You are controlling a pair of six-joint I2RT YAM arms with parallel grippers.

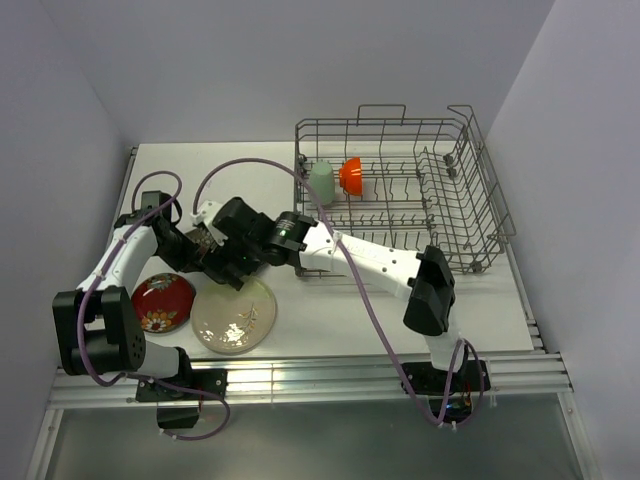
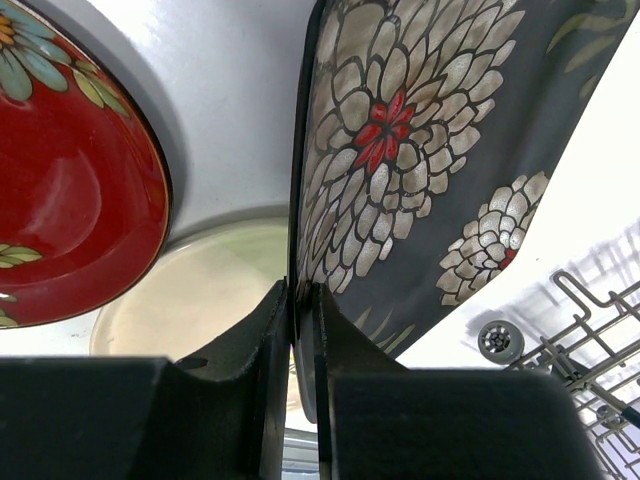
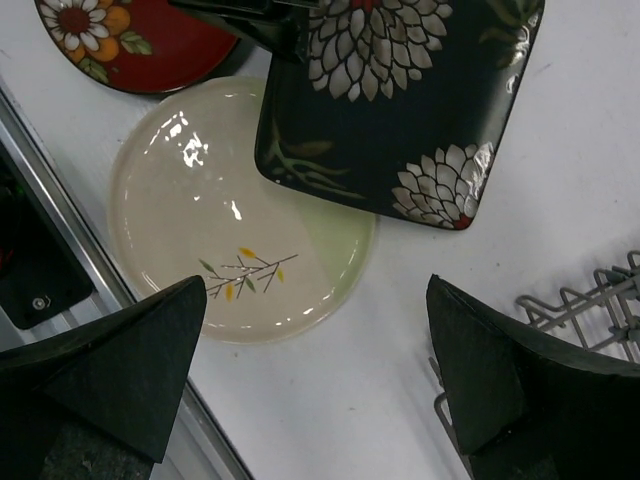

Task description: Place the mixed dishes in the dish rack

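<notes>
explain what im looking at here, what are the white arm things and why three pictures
They are two robot arms bolted to a table. One picture looks down from above; the other two come from small cameras on each wrist. The left hand pinches the edge of a black square floral plate, lifted above the table. The right hand hangs open above it, holding nothing. On the table lie a red flowered plate and a cream plate with a leaf sprig. The wire dish rack already holds a pale green cup and an orange bowl.
</notes>
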